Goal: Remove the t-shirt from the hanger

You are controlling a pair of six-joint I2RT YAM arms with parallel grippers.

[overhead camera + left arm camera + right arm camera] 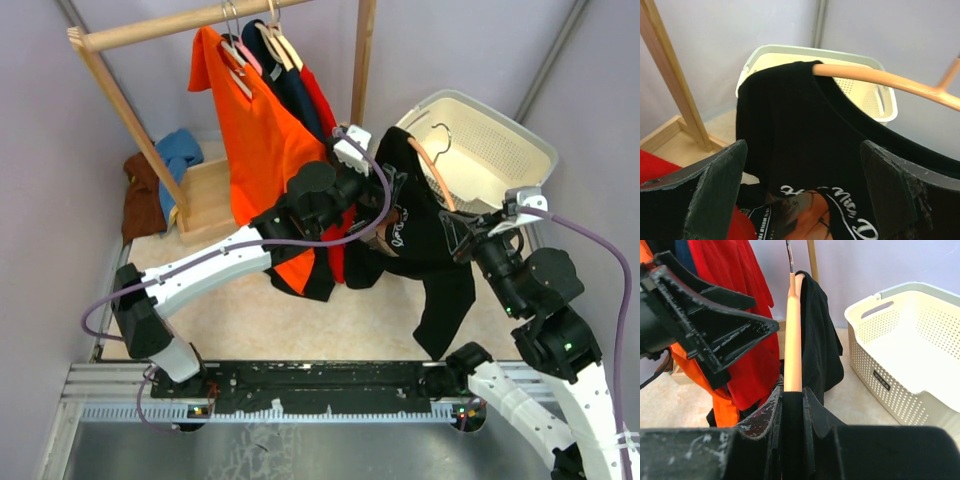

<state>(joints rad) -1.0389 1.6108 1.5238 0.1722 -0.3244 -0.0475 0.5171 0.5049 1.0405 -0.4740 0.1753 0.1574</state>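
Pinching one arm of the hanger (793, 340), the right jaws hold the black t-shirt (790, 140) up in mid-air beside the basket (890, 375), so the left jaws, spread wide at its shoulder, look set to tug it off.

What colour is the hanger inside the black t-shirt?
The hanger is a pale peach-orange; the right wrist view shows it best.

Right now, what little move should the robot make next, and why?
Probably ease the open left gripper forward and close it on the shoulder of the black t-shirt. The right gripper is clamped on the hanger, and the shirt hangs on it, one shoulder pinched along with the hanger.
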